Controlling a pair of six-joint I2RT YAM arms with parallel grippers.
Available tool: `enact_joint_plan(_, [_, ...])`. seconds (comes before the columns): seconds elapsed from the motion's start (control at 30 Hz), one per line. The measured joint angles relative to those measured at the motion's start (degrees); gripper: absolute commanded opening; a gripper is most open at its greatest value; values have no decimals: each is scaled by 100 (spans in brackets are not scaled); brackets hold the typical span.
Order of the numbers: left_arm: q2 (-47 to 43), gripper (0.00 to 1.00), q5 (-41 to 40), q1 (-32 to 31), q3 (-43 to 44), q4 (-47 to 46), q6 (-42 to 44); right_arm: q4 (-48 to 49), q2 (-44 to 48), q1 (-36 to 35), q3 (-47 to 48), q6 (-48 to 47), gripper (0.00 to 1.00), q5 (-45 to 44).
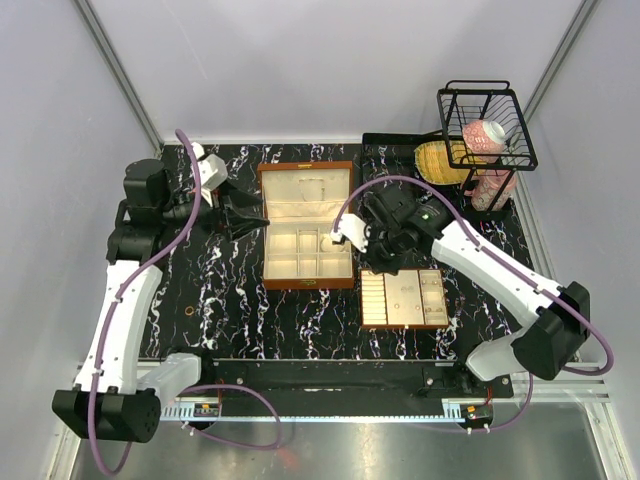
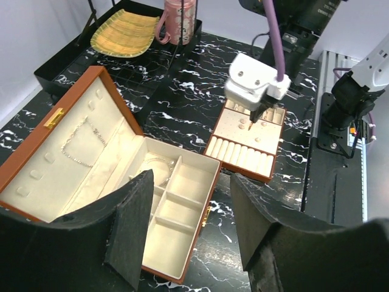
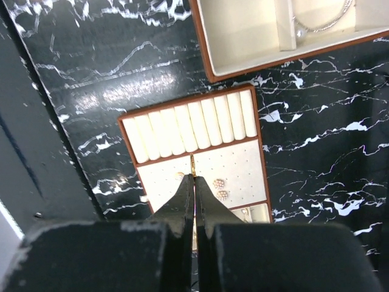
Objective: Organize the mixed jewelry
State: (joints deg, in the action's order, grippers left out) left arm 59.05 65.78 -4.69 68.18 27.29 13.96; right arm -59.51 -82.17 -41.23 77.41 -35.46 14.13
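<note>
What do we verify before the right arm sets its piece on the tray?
1. Right claw shut on thin gold piece: ok.
2. Claw tips over tray's perforated panel: ok.
3. Piece touching panel: cannot tell.
4. Earrings on panel apart from tips: ok, but close.
5. Left claw open, empty, away from tray: ok.

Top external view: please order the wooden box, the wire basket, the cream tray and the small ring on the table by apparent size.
1. wooden box, open.
2. wire basket; raised nearer the camera, so its lead over the tray is unsure.
3. cream tray.
4. ring, by far the smallest.
</note>
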Motion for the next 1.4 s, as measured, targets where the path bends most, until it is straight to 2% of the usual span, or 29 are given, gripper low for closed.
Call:
enact_joint_plan(0.23, [269,66,289,437,-11,-9,-26,293,76,74,-866,-737,0,-20])
enact_joint_plan(0.7, [415,69,328,883,-50,9,9,1091,-501,90,-1526,-1327,0,-131])
enact_joint_plan(1.4, [662,70,350,997,-129,170,278,1471,-890,90,-1665,-1469,0,-111])
